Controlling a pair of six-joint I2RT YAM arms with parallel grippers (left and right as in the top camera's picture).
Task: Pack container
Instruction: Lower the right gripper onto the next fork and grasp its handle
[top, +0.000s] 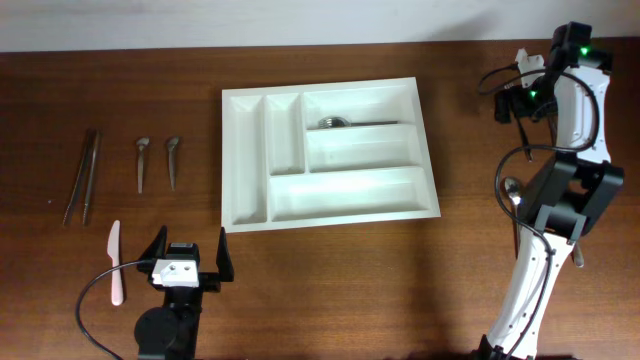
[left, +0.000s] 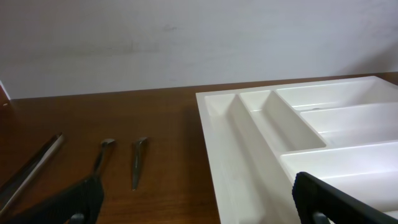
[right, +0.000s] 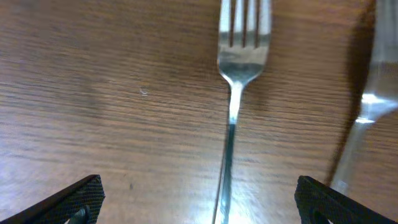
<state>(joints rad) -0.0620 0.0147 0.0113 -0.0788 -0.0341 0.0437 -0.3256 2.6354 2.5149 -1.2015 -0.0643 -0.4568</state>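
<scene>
The container (top: 245, 160) is a white five-compartment tray in the middle of the table. One metal utensil (top: 345, 123) lies in its top long compartment. The tray's left part also shows in the left wrist view (left: 249, 155). My left gripper (top: 187, 258) is open and empty near the table's front edge, left of the tray's front corner. My right gripper (top: 515, 95) is at the far right, open (right: 199, 205), just above a metal fork (right: 233, 93) lying on the table between its fingers.
Left of the tray lie metal tongs (top: 82, 175), two small spoons (top: 141, 162) (top: 172, 160) and a pink knife (top: 115, 262). A spoon (top: 511, 190) lies beside the right arm. Another metal utensil (right: 360, 124) lies right of the fork.
</scene>
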